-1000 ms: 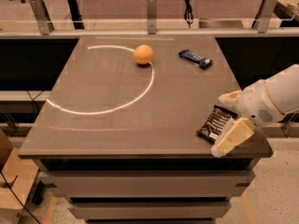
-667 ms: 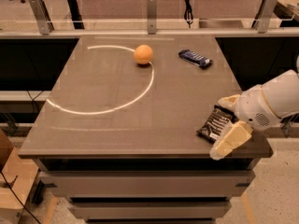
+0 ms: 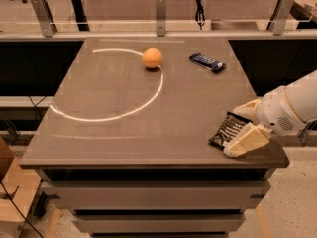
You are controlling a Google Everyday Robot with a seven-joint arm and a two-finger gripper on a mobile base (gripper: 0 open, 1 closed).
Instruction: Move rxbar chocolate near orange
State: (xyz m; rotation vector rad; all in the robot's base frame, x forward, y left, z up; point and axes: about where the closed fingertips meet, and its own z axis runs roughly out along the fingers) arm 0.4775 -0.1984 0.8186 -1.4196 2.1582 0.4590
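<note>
The rxbar chocolate (image 3: 227, 129), a flat black-brown wrapper with pale stripes, lies near the table's front right corner. My gripper (image 3: 243, 125) is at the bar, coming in from the right. It is open, with one pale finger (image 3: 245, 108) just beyond the bar and the other finger (image 3: 246, 140) on its near side, at the bar's right end. The bar rests on the table. The orange (image 3: 152, 57) sits far off at the back middle of the table, on a white curved line.
A narrow dark blue bar wrapper (image 3: 207, 61) lies at the back right, to the right of the orange. The brown table (image 3: 114, 93) has a white arc painted on it. The table's right edge and front edge are close to my gripper. A railing runs behind the table.
The near finger has drawn in closer to the bar. The arm has shifted slightly. The bar, the orange and the blue wrapper have not moved.
</note>
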